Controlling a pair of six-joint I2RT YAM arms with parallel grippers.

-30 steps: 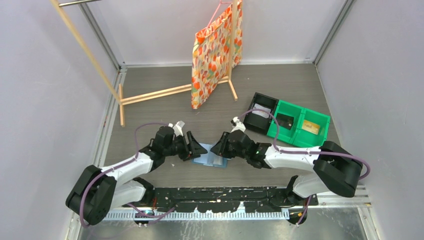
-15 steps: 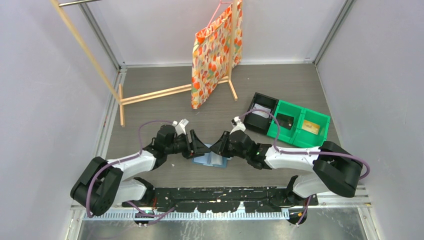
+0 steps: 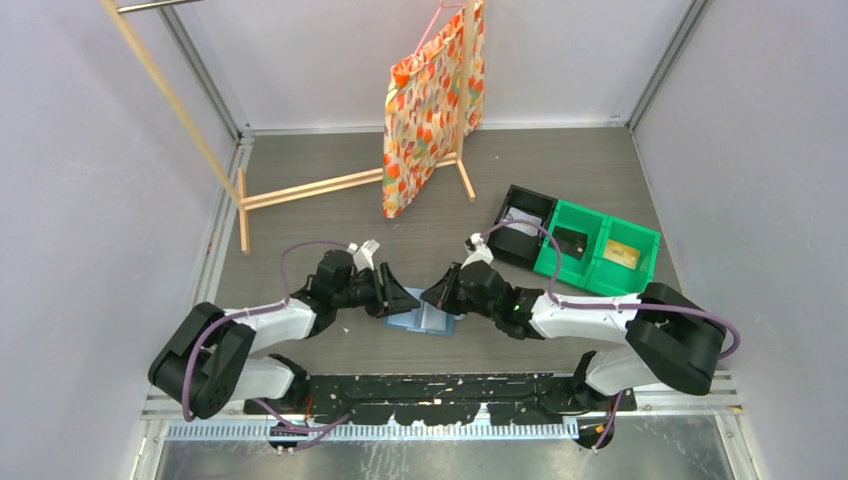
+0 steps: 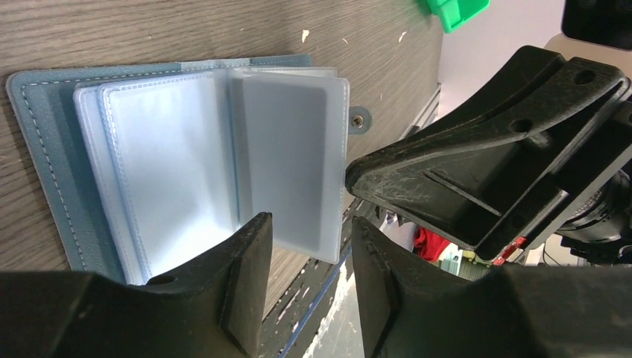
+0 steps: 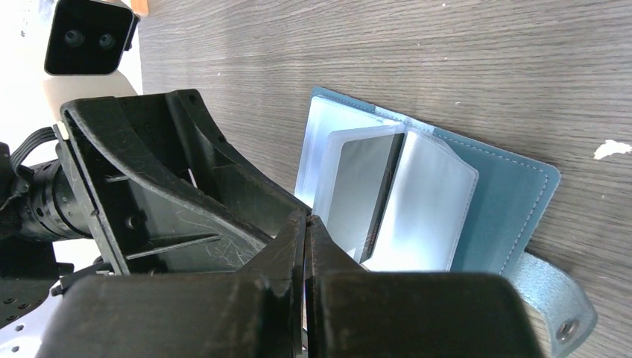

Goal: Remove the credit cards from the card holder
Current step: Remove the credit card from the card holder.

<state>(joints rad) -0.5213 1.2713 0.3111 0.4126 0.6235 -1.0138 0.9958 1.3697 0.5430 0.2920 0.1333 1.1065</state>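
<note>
The teal card holder point(image 3: 420, 320) lies open on the table between both grippers. In the left wrist view its cover point(image 4: 37, 149) is flat and one translucent leaf with a whitish-grey card point(image 4: 291, 149) stands raised. My left gripper point(image 4: 309, 224) is open, and that leaf's lower corner sits between its fingers without being pinched. The right wrist view shows a dark card point(image 5: 365, 194) in the raised leaf and the teal cover point(image 5: 507, 201). My right gripper point(image 5: 305, 218) is shut, tips at the leaf's edge. Whether it pinches the leaf is unclear.
Green bins point(image 3: 600, 250) and a black bin point(image 3: 525, 225) stand at the right; a tan-yellow card point(image 3: 622, 255) lies in the right green one. A floral bag point(image 3: 430, 100) hangs on a wooden rack point(image 3: 300, 185) at the back.
The right gripper's jaws have closed at the raised leaf. The left gripper has slid right toward the holder and its jaws have narrowed.
</note>
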